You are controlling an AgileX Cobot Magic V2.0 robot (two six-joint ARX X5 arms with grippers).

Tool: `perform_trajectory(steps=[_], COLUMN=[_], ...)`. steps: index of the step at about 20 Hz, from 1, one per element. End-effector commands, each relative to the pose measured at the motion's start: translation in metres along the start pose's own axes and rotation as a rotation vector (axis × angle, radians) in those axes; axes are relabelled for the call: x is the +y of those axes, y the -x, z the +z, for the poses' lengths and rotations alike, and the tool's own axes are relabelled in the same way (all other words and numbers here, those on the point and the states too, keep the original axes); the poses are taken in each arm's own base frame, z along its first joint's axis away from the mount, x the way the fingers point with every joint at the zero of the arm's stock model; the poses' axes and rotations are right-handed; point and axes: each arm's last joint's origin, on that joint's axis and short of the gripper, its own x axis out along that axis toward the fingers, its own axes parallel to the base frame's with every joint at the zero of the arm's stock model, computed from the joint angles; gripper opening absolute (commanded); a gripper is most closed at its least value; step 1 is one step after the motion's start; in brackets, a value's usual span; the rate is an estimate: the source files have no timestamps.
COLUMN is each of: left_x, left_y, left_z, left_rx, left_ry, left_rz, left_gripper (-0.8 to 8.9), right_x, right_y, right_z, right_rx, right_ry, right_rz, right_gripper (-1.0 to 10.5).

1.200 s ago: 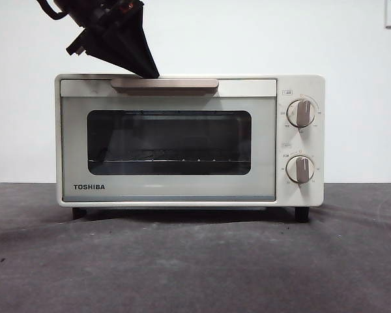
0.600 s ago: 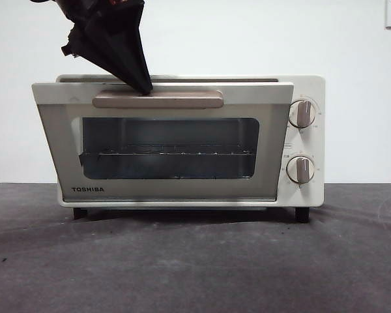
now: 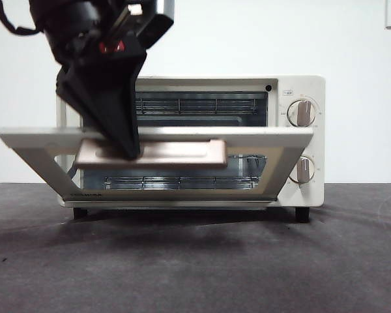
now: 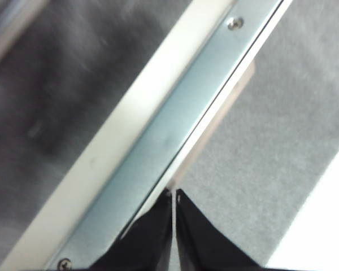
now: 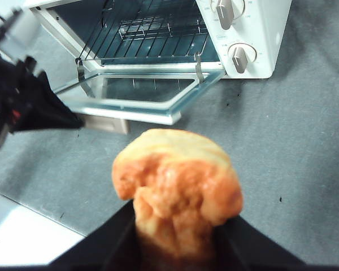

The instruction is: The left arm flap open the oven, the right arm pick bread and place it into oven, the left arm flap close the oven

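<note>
So the oven (image 3: 293, 140) sat mid-frame in the front view, and its door (image 3: 260, 140) was about three-quarters of the way down, tilted toward the camera with the rack (image 3: 202, 104) showing behind it. The left gripper (image 3: 129, 155) came in from the upper left, jaws pressed together with nothing between them, tip pushing down on the handle (image 3: 176, 153) near its left end. The left wrist view showed the same thing: the jaws met at the bottom centre, right against the door's edge.

The bread (image 5: 178, 180) wasn't in the oven yet. The right gripper (image 5: 175, 226) was clamped on it in the lower middle of its own view, held well back from the oven (image 5: 254, 45) at the top.

My take on doing this bit well: push straight down and let the tip slide along the handle as the door swings, don't press off-centre harder or the oven might skid. Get the door fully flat, then pull the left arm clear sideways so the bread has an open path to the rack (image 5: 152, 31).
</note>
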Motion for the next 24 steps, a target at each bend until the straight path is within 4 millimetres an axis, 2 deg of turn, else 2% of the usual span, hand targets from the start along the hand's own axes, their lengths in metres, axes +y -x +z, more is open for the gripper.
perform_trajectory(steps=[1,8,10,12,14,18,21,24], left_x=[-0.002,-0.016,-0.021,-0.024,-0.027,-0.036,-0.044,-0.049], left_y=[-0.014,-0.040,-0.040,-0.031,-0.011,0.045,0.091,0.127], left_z=[-0.001,-0.019,-0.020,-0.020,-0.022,-0.040,-0.062,-0.087], left_rx=[0.004,0.052,0.058,0.032,-0.025,-0.170,-0.336,-0.486], left_ry=[0.008,0.014,0.006,0.017,0.046,0.084,0.092,0.111], left_rz=[0.024,-0.003,-0.010,-0.009,-0.006,-0.004,-0.006,0.064], left_gripper=[0.17,0.17,0.17,0.17,0.17,0.17,0.17,0.17], right_x=[0.002,0.002,0.002,0.003,0.004,0.009,0.013,0.012], right_y=[0.002,0.002,0.002,0.002,0.002,-0.001,-0.012,-0.034], right_z=[0.002,0.003,0.003,0.003,0.003,0.010,0.025,0.041], right_rx=[-0.018,-0.023,-0.022,-0.017,-0.012,-0.006,-0.010,0.024], right_ry=[0.004,0.006,0.006,0.007,0.010,0.000,-0.011,-0.023], right_rz=[0.013,0.015,0.016,0.033,0.072,0.209,0.290,0.300], right_gripper=[1.3,1.3,1.3,1.3,1.3,1.3,1.3,1.3])
